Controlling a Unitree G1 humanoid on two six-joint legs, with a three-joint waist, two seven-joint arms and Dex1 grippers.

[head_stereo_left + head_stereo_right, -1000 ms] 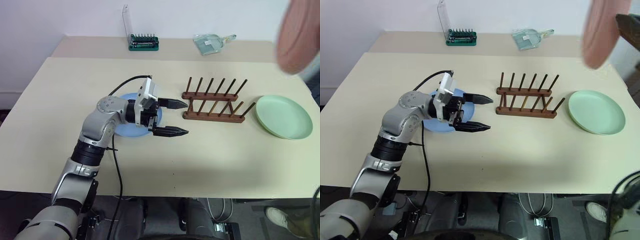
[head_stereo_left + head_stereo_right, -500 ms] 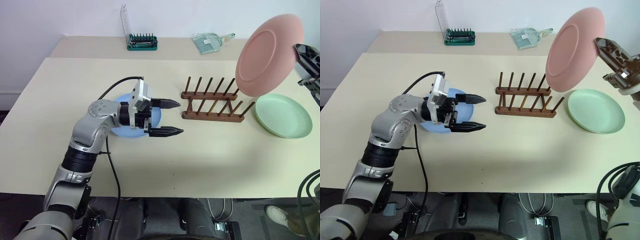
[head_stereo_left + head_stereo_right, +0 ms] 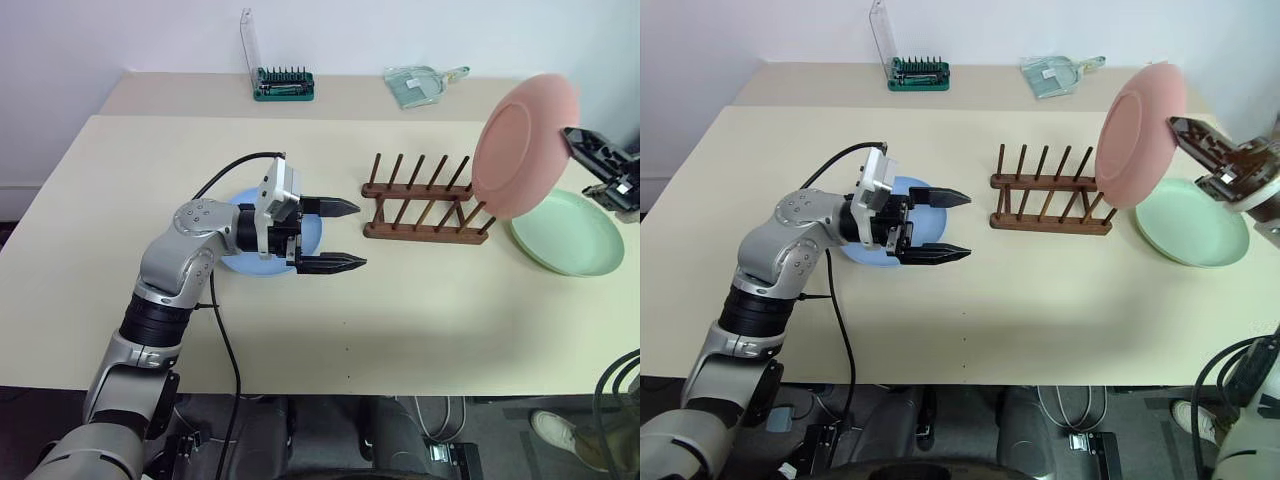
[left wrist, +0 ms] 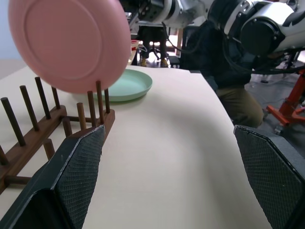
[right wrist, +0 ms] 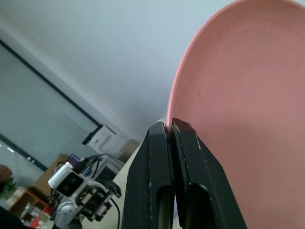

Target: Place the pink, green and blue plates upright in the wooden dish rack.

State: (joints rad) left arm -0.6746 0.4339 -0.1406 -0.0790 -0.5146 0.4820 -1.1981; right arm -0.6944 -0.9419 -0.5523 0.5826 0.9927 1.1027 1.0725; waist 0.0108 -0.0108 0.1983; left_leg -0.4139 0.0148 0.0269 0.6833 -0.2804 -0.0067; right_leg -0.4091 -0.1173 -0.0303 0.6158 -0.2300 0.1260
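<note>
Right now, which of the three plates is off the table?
The pink plate, pinched at its rim by the right gripper above the wooden dish rack. The green plate and blue plate lie flat.

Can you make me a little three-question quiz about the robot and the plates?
1. True or false: the pink plate already stands in the wooden dish rack.
2. Which gripper holds the pink plate: A left, B right?
3. What lies under the open left gripper?

Key: 1 false, the right gripper holds it in the air by the rack's end. 2 B. 3 the blue plate.
</note>
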